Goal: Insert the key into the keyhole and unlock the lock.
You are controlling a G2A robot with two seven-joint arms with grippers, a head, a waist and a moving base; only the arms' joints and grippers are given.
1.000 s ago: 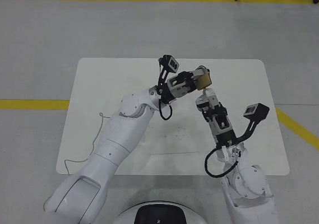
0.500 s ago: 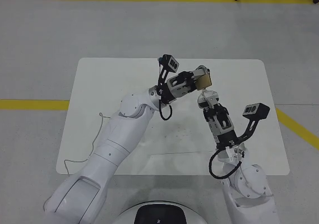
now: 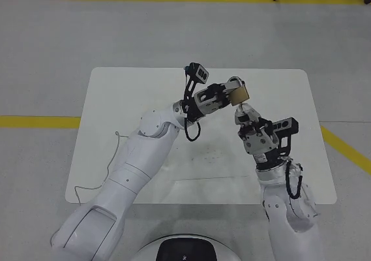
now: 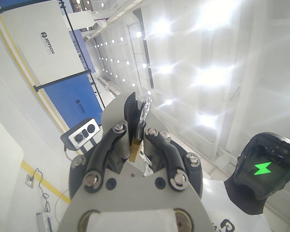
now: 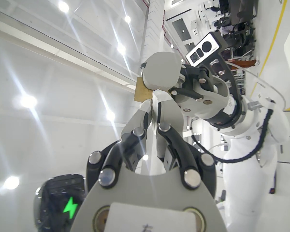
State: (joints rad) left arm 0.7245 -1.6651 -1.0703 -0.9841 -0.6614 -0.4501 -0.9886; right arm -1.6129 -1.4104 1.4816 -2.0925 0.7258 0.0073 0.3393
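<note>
Lock (image 5: 142, 92): brass, held in the air above the surface's far half, right of its middle.
Lock axis: long axis runs roughly far to near. The shackle end points toward the far edge and the base faces the robot.
Left hand (image 3: 233, 92): closed on the lock, gripping it across its flat faces.
Key (image 5: 151, 105): a thin sliver just below the lock's base, in line with the lock and its tip touching the base. How deep it sits cannot be told.
Right hand (image 3: 242, 117): just nearer the robot than the lock, pinching the key.
Surface (image 3: 139, 91): white, with rounded corners.
Room: grey floor (image 3: 35, 52) with a yellow line (image 3: 22, 121). There are bright ceiling lights (image 4: 207, 8) and blue and white panels (image 4: 70, 97).
Edges: the lock is near the far edge and well apart from the left, right and near edges.
</note>
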